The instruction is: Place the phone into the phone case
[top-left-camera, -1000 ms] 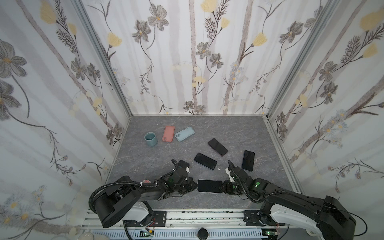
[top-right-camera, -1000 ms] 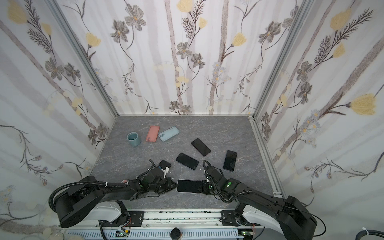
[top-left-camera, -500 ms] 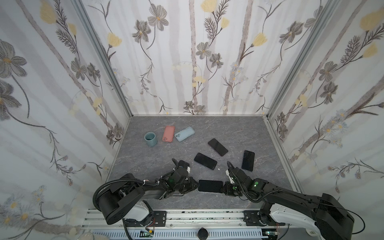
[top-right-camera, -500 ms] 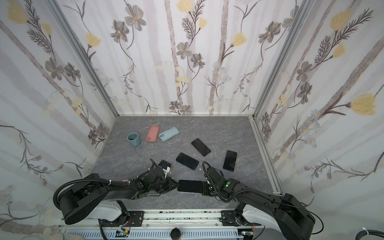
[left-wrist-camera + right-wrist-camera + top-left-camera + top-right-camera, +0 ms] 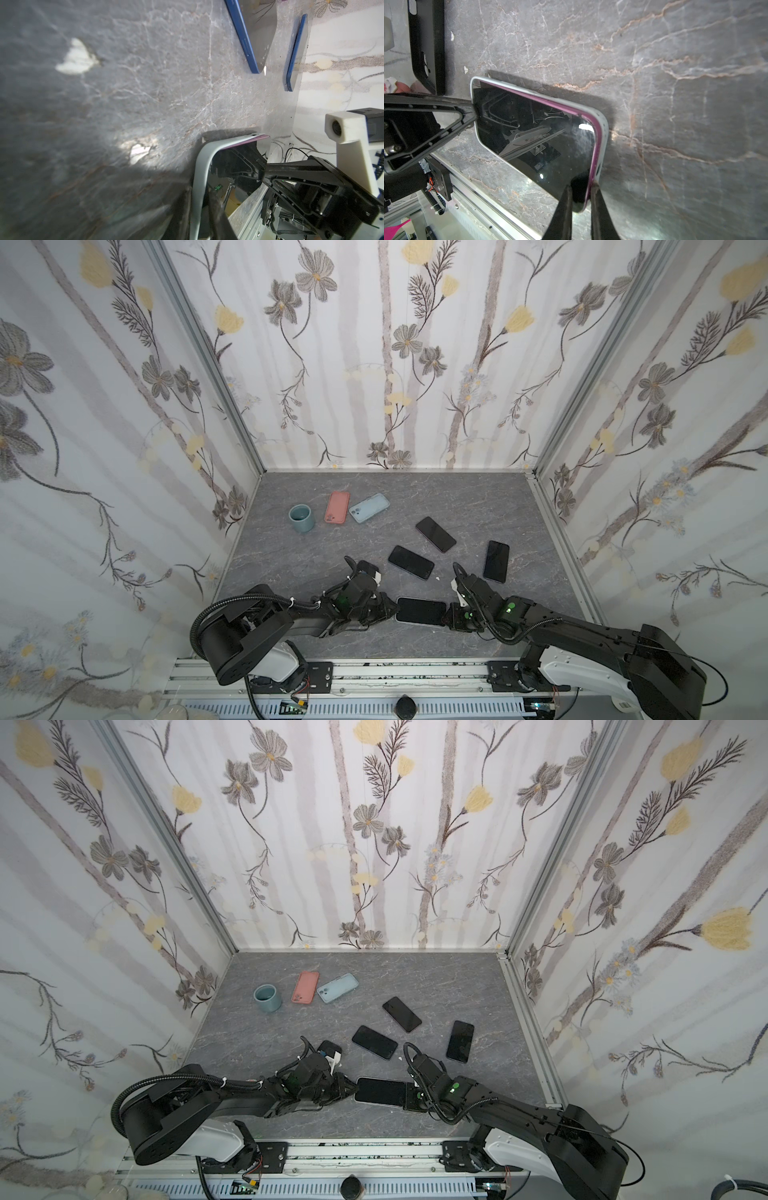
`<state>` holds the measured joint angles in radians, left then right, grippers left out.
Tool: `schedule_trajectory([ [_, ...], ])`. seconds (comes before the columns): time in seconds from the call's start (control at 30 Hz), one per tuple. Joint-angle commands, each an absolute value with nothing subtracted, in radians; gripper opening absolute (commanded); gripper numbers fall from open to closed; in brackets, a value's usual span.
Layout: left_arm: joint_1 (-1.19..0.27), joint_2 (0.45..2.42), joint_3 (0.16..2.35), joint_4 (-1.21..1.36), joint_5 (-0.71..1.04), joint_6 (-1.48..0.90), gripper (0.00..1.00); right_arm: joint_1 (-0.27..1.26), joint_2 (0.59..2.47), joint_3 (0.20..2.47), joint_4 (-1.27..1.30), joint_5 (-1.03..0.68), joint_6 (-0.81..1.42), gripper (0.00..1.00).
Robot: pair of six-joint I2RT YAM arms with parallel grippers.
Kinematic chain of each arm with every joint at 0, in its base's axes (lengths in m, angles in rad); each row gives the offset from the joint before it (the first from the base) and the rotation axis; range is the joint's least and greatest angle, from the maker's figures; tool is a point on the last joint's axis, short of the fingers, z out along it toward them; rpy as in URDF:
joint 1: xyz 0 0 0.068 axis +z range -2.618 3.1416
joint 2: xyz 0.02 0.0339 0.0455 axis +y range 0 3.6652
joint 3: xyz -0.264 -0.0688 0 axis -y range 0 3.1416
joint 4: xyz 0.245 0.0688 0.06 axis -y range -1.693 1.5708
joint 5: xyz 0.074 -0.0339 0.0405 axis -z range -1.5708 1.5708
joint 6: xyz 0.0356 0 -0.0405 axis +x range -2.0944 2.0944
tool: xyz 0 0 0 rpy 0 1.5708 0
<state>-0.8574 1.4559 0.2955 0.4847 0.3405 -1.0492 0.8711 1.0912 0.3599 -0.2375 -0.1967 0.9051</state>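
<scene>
my right gripper pinches one end of the black-screened, purple-edged phone; my left gripper clamps the pale grey rubbery phone case at the other, near the front edge of the grey marble table. the phone lies inside the case, but a purple strip shows along one side: i judge that side unseated.

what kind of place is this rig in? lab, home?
Most likely a robot data-collection cell, not a home: floral-papered walls box in a grey marble-look tabletop, two arms are mounted on an aluminium rail at its front edge, and loose phones and cases lie scattered like props.
</scene>
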Motion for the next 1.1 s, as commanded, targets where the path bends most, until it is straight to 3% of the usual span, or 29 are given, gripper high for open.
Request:
schedule_trajectory([
  [0.0,-0.861,1.485,0.286,0.268,0.316,-1.042,0.2,0.889,1.15,0.344,-0.294,-0.219,0.873,0.13],
  [0.37,-0.861,1.496,0.29,0.275,0.319,-1.04,0.2,0.94,1.233,0.405,-0.36,-0.168,0.842,0.12],
  [0.83,-0.862,1.452,0.275,0.253,0.294,-1.048,0.2,0.965,1.152,0.529,-0.478,-0.027,0.833,0.27],
  [1.07,-0.861,1.405,0.285,0.214,0.273,-1.04,0.2,0.963,1.111,0.534,-0.483,-0.005,0.835,0.29],
])
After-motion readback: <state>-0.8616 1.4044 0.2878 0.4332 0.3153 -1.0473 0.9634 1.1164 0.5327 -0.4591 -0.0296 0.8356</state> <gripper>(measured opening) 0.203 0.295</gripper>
